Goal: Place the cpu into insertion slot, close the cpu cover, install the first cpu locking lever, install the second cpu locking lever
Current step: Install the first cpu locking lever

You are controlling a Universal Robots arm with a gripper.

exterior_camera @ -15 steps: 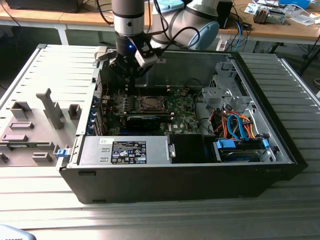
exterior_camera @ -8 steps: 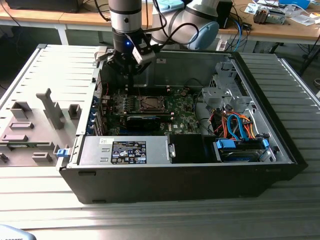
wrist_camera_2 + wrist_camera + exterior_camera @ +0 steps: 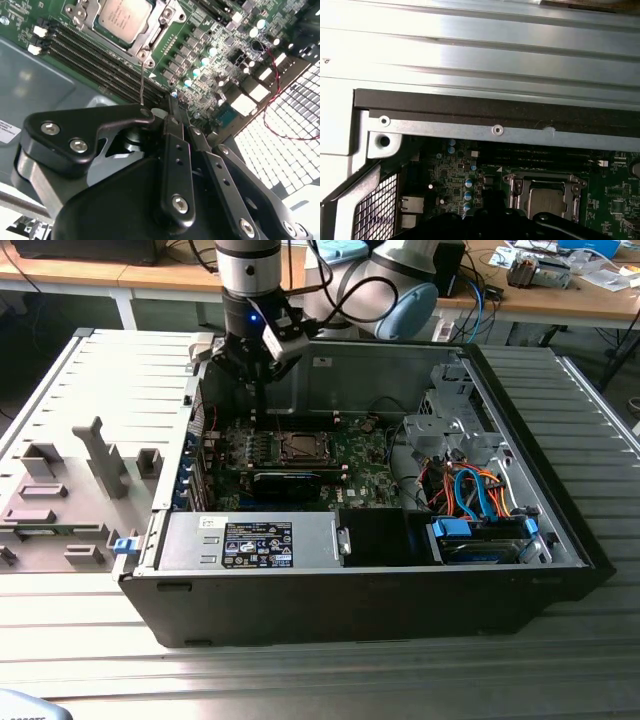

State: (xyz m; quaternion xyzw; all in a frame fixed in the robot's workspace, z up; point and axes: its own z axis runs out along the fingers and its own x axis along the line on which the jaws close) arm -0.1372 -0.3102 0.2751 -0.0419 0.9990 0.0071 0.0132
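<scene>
Sitting on a ribbed metal table (image 3: 90, 370), an open black computer case (image 3: 560, 530) holds the green motherboard (image 3: 365, 460), and the arm (image 3: 250, 270) reaches down into the case at the corner toward the exterior view's left. The gripper (image 3: 256, 380) hangs just above the board, close beside the case's rear wall. Its fingers are pressed together; in the second wrist view the black linkage (image 3: 170, 165) fills the foreground and a thin metal rod (image 3: 142, 85) runs from it toward the socket.

Beyond the gripper, further into the case, lies the insertion slot (image 3: 299, 447) with its shiny metal rim. The cpu (image 3: 124, 17) already sits in it, its silvery-grey top showing in both wrist views (image 3: 547, 201). The cpu cover (image 3: 150, 37) frames the chip as a thin silvery plate around it, lying flat. Dark memory slots (image 3: 100, 60) run between the gripper and the socket. A grey fixture tray (image 3: 60, 500) rests on the table, well apart from the gripper.
</scene>
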